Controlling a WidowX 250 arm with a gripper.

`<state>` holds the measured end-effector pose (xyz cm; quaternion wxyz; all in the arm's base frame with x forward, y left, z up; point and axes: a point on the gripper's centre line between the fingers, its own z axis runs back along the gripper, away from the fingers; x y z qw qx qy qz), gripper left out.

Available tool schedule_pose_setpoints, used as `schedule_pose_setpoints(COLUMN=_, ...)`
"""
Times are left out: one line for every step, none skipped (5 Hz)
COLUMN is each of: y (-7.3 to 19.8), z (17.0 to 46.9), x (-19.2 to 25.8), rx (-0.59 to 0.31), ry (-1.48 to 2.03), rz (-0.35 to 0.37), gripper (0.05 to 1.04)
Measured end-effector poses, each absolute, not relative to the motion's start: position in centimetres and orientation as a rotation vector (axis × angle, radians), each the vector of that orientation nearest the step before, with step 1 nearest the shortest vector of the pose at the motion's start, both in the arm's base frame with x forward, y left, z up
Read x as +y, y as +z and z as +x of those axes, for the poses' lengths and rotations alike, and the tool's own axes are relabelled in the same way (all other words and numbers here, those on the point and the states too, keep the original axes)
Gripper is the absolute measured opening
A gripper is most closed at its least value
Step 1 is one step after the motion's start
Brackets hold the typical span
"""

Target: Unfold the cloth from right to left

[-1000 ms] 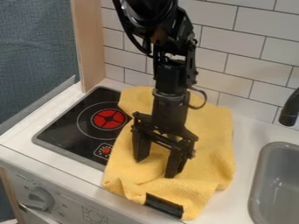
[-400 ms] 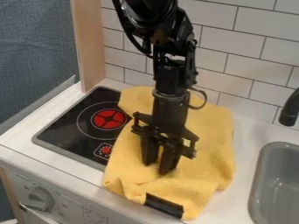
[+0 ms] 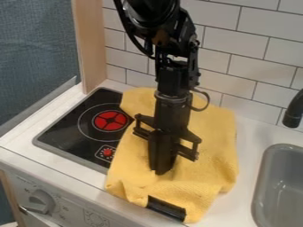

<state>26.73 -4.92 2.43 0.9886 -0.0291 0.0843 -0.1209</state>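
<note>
At the middle of the counter (image 3: pixel 250 136), the yellow cloth (image 3: pixel 210 133) lies between the stove (image 3: pixel 59 136) and the sink (image 3: pixel 260 190), overlapping the stove's right side as viewed. Its surface is rumpled, its outline irregular, and its near end reaches the counter's front edge, where a black strip (image 3: pixel 166 209) is noted. My gripper (image 3: pixel 161 172) points down over the near half of the cloth, slightly left of its centre in the camera view, with the tips at the fabric. My fingers are pressed together; whether a fold is caught between them, I cannot tell. The arm (image 3: pixel 172 80) comes in from the top edge of the view, above the cloth's far part. On the stove, a round red burner (image 3: pixel 111 120) lies just beside the cloth. On the front panel below, one grey knob (image 3: pixel 40 201) is recorded. A black faucet (image 3: pixel 293 113) is seen near the sink, at the right edge of the view. White tiles (image 3: pixel 237 73) line the wall behind, beside an upright wooden panel (image 3: pixel 91 48).
</note>
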Motion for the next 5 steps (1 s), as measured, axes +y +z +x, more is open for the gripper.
schedule_pose_setpoints(y=2.4, z=26.8, x=-4.7, rx=0.169, ry=-0.231, rz=-0.057, gripper=0.048)
schedule_pose_setpoints(y=3.3, z=27.1, x=-3.8, rx=0.142, ry=-0.187, rz=-0.067, gripper=0.048)
schedule_pose_setpoints(y=4.5, z=26.9, x=-2.2, rx=0.109, ry=-0.112, rz=-0.089, gripper=0.048)
schedule_pose_setpoints(y=5.9, z=26.7, x=0.0, rx=0.067, ry=-0.009, rz=-0.112, gripper=0.048)
schedule_pose_setpoints(y=6.4, z=26.0, x=2.8, rx=0.047, ry=0.12, rz=-0.109, gripper=0.048)
